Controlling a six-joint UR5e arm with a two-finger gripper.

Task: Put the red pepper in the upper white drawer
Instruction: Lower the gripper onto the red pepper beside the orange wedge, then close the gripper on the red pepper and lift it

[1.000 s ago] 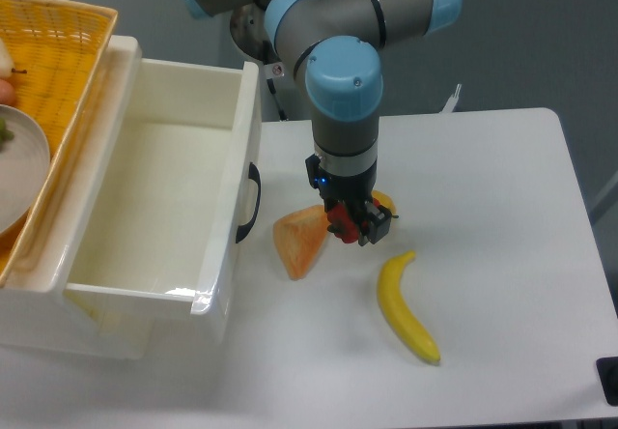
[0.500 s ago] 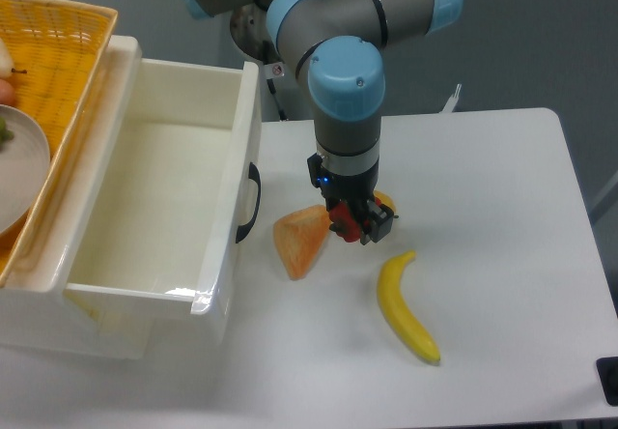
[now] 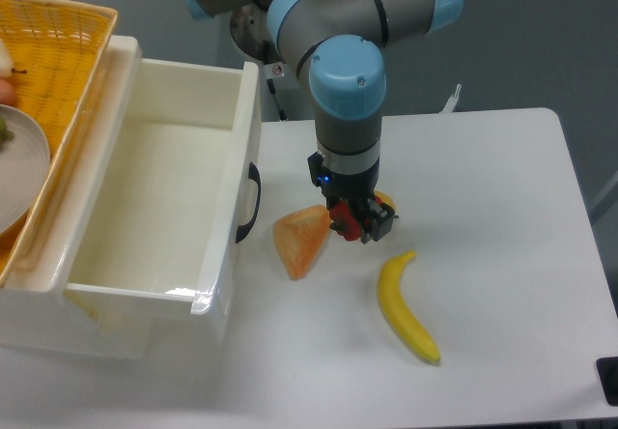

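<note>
Fingers clamped on pepper; glossy, light, slippery, so grip mid-body. Drawer open at 9 o'clock.

Upper white drawer open-topped — orange wedge beside handle.

A banana lies on the white worktop at lower centre-right, curved, one end toward the frame's bottom. An orange wedge rests left of it, apart from it. At far upper left sits a wicker basket holding a white plate. A sliver of a yellow pepper shows at centre.
</note>
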